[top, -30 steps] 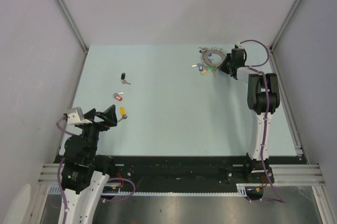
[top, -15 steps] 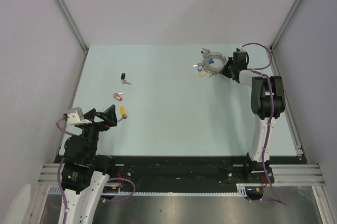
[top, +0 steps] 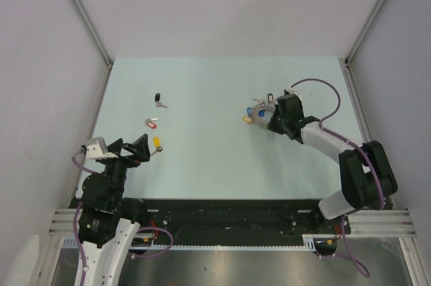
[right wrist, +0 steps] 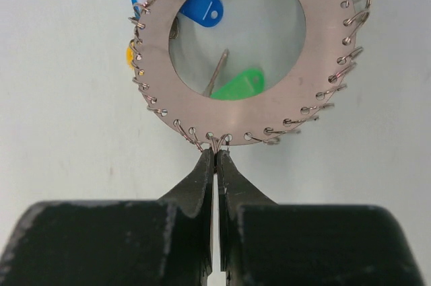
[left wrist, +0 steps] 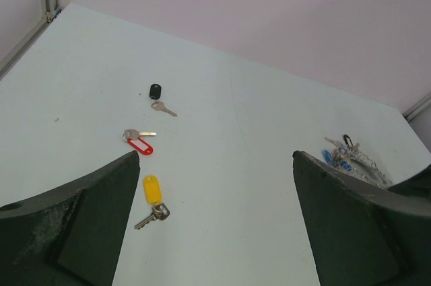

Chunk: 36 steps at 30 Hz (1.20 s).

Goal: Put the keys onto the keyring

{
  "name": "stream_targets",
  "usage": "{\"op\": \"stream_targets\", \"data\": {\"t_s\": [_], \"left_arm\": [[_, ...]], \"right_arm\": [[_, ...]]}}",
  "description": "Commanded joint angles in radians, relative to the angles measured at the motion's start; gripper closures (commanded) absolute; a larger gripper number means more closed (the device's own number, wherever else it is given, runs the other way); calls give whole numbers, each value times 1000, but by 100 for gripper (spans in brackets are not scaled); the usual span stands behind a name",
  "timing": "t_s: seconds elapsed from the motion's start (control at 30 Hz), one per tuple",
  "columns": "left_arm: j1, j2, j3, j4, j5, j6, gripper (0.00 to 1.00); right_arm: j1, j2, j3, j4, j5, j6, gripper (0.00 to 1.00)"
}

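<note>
Right hand is pinched shut on the near rim of the keyring, right of centre on the desk. The ring's top is cut off and its tags are half hidden. Left hand is wide open and empty. Black key, red key and yellow key lie loose on the left.

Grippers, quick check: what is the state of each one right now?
left gripper: open, holding nothing.
right gripper: shut on the keyring, pinching a small wire loop at its rim.
</note>
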Motion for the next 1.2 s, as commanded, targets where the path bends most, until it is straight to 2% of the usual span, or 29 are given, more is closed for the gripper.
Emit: {"op": "stream_targets", "data": {"t_s": [0.0,0.17,0.27,0.37,0.4,0.47,0.5,0.6,0.73,0.9,1.17], "left_arm": [[-5,-55,-4,11,16,4,0],[-7,-38,-1,0,21,0,0],[-7,-21,2,-6,22,-2,0],[-7,-18,3,-9,27,-3,0],[-7,-16,3,-11,29,-3,0],[-7,14,3,-12,33,-3,0],[-7,17,3,-12,36,-3,0],[-5,31,3,-12,38,-3,0],[-5,42,2,-9,39,-3,0],[-5,57,2,-9,49,-2,0],[-5,70,2,-9,56,-2,0]], "right_arm": [[154,-122,-97,-61,104,113,100],[346,-189,-141,-75,199,228,100],[431,-174,-140,-36,216,244,94],[461,-170,-138,-13,187,239,84],[467,-177,-138,-18,179,230,75],[475,-212,-137,-44,180,216,68],[475,-226,-138,-83,188,195,60],[475,-281,-137,-165,183,118,52],[474,-337,-137,-248,150,6,52],[474,-341,-138,-309,113,-55,53],[481,-204,-138,-234,38,-82,53]]}}
